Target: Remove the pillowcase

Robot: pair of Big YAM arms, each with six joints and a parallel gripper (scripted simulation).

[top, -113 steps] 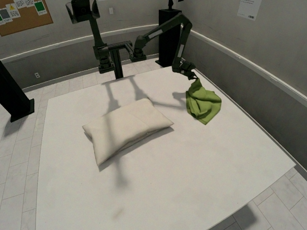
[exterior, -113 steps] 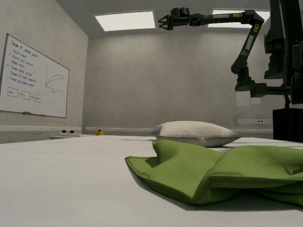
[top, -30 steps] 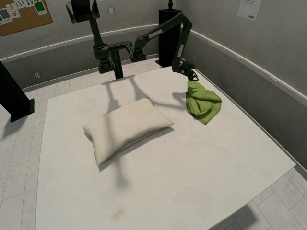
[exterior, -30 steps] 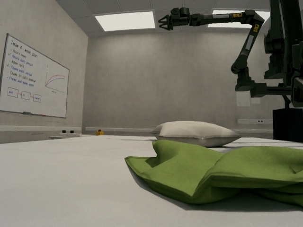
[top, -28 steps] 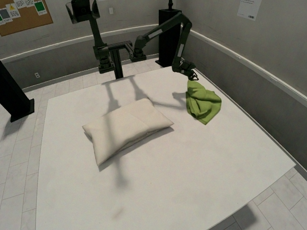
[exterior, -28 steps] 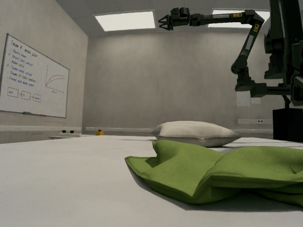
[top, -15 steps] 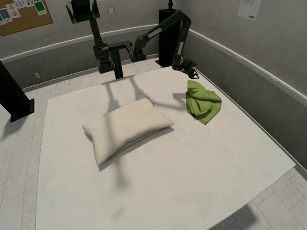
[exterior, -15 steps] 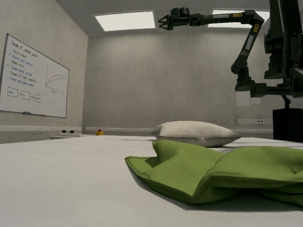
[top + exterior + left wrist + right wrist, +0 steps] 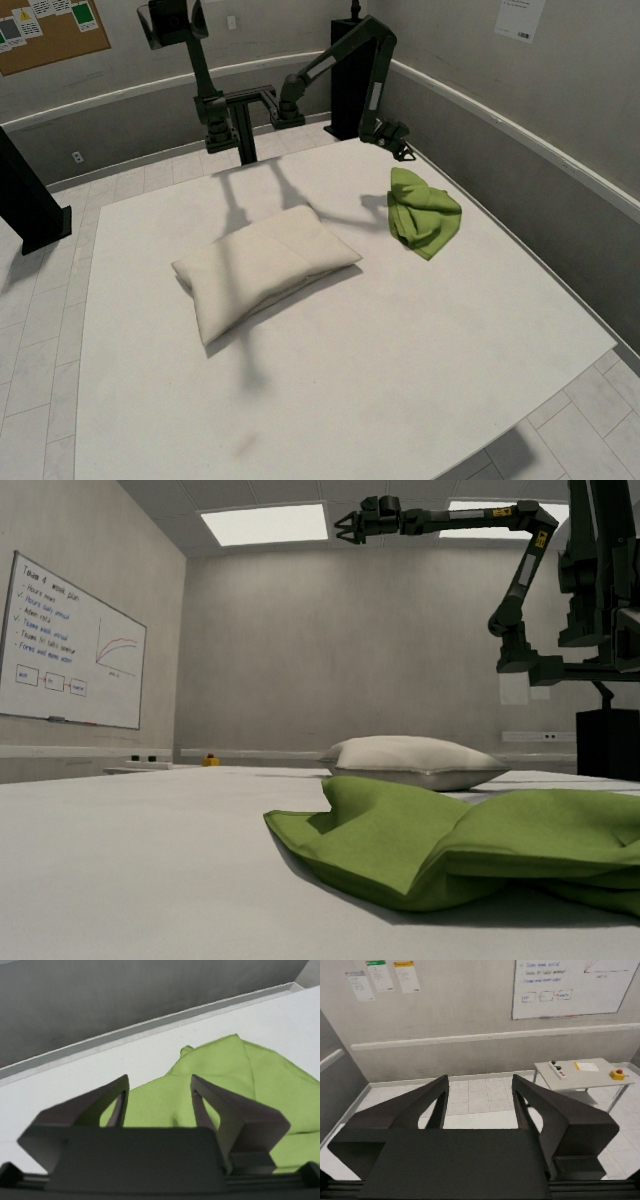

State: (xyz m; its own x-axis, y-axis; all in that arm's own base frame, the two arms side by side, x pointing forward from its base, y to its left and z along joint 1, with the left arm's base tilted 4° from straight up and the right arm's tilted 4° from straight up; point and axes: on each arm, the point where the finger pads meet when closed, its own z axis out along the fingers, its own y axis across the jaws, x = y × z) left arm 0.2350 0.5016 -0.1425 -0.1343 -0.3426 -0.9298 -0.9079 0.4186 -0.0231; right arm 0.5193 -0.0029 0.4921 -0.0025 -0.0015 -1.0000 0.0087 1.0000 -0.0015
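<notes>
Both jaws are spread. Lift the left jaws [image 9: 407, 153] gently, leaving the green pillowcase [image 9: 424, 214] [image 9: 392, 836] [image 9: 200, 1090] apart from the pillow [image 9: 268, 258] [image 9: 408, 753].

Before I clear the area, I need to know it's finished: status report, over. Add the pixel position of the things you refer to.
Both grippers [image 9: 408, 153] [image 9: 341, 530] [image 9: 160, 1082] [image 9: 480, 1082] open, holding nothing. Green pillowcase [image 9: 424, 214] [image 9: 392, 831] [image 9: 220, 1070] off, on table, clear gap to pillow [image 9: 268, 258] [image 9: 408, 753]. Nothing between them.

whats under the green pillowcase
Where its edges meet the white table, only tabletop and shadow show. Whatever lies beneath the crumpled green pillowcase is covered by its folds, so I can't tell.
</notes>
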